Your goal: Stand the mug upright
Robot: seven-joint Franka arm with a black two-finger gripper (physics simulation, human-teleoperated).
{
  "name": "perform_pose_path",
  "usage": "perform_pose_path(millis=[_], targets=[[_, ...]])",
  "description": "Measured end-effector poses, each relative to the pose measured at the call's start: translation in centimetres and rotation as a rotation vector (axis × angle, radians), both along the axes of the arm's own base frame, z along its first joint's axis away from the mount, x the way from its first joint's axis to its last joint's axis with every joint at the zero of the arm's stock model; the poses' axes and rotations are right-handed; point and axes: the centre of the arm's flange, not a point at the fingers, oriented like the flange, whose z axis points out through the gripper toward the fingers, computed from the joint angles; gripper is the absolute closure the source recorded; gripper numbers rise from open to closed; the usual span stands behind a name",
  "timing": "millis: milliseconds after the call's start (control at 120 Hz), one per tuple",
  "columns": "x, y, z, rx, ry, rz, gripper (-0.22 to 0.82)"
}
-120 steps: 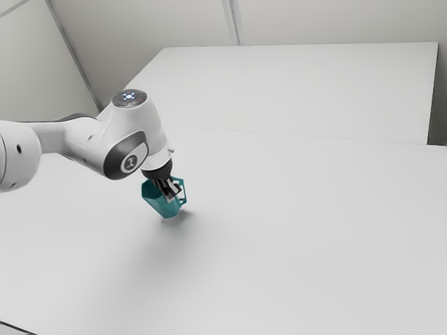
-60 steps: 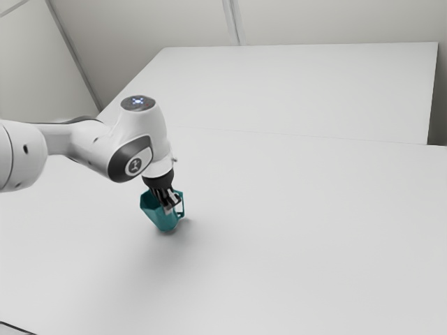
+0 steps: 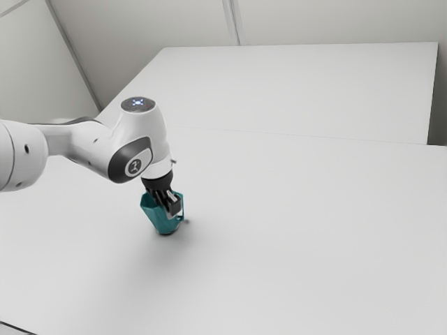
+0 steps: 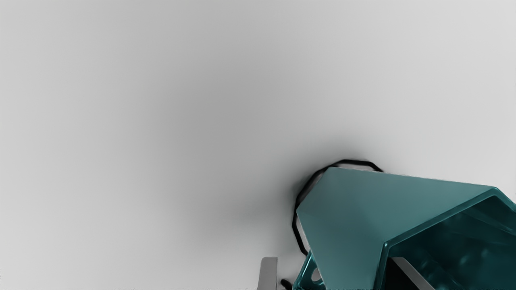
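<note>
Mug [image 3: 158, 215] roughly upright on table [image 3: 279, 244]. End effector [image 3: 174, 209] released, one finger [image 4: 410, 274] inside mug, other beyond handle [image 4: 303, 274]. Sideways drift risked inner finger catching mug's rim [image 4: 439, 218], toppling it.

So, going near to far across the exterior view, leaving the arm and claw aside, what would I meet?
Dark-edged strip in the near corner → teal mug → thin seam across the white surface → back wall.
</note>
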Motion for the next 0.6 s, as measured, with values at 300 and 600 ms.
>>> perform_pose_path(millis=[300,600], targets=[[-0.9,-1.4,4.0,0.02,-0.053,-0.022,0.09],[1.3,-3.4,14.2,0.011,-0.183,-0.029,0.02]])
